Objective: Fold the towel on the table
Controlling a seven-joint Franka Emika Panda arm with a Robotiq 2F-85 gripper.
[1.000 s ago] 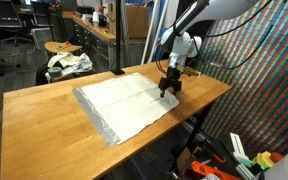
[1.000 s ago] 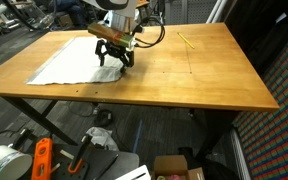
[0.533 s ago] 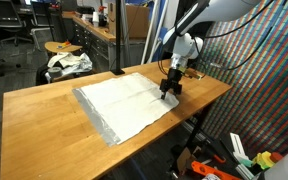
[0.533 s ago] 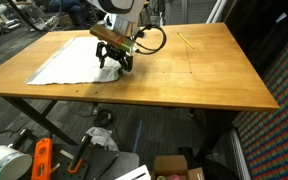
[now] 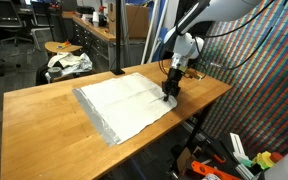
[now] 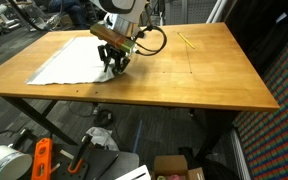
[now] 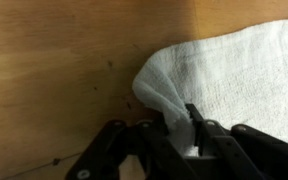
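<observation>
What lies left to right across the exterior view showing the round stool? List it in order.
Patterned fabric bundle → towel → gripper, pinching the towel's right corner.

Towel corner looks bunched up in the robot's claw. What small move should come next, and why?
Probably a short lift straight up. In the wrist view the gripper seems pinched on the puckered corner of the towel, while the rest lies flat on the table. Raising the corner would free it to be carried over for the fold.
</observation>
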